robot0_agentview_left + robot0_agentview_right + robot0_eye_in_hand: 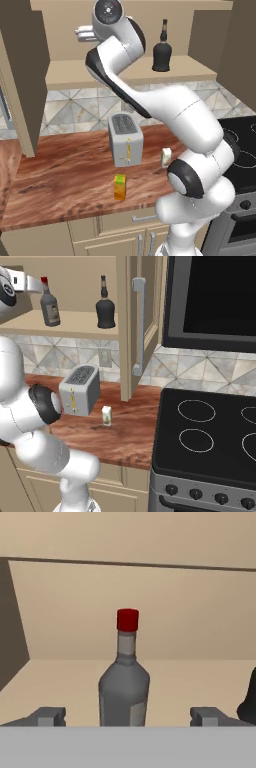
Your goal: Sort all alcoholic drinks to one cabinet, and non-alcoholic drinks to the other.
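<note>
The slim grey bottle [124,684] with a red cap stands upright on the pale shelf [75,323] of the open tan wall cabinet. My gripper [127,717] is open just in front of it, one fingertip to each side and neither touching the glass. The hand [29,284] reaches in above shelf height from the front. To the right on the same shelf stands the squat black bottle [105,307] [161,50]. The orange-yellow carton [119,187] stands near the counter's front edge. The white-cream carton [166,156] [106,416] stands beside the toaster. The other cabinet is out of view.
A grey toaster [125,140] sits mid-counter under the shelf. One open cabinet door [20,75] hangs at the left, and another with a grey bar handle [138,326] at the right. A black stove [210,441] adjoins the wooden counter [65,175] on the right.
</note>
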Robot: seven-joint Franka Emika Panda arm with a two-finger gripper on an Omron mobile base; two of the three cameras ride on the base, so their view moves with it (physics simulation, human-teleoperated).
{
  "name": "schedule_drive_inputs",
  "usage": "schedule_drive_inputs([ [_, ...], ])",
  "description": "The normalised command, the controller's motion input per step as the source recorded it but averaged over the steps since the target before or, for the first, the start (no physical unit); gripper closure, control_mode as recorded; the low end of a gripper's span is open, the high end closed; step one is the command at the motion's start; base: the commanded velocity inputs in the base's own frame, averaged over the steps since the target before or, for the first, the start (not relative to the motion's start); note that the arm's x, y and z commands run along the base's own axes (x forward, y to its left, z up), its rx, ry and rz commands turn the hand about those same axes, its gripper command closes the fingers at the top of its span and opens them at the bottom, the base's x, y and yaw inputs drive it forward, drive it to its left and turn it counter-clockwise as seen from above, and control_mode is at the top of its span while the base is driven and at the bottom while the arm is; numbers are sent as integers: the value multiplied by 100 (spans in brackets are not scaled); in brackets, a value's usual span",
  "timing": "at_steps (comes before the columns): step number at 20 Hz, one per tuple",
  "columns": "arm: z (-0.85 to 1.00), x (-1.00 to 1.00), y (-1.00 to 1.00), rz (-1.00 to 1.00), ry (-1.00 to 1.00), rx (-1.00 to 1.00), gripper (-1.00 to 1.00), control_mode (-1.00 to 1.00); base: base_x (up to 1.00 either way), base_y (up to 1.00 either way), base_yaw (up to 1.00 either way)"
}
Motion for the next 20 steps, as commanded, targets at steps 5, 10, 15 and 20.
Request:
schedule_drive_inputs([
  [5, 0, -63, 0, -2, 0, 0, -100, -100, 0, 0, 0],
  [10, 0, -64, 0, -2, 0, 0, -100, -100, 0, 0, 0],
  [15, 0, -67, 0, -1, 0, 0, -100, -100, 0, 0, 0],
  [20, -6, -64, 0, -1, 2, 0, -100, -100, 0, 0, 0],
])
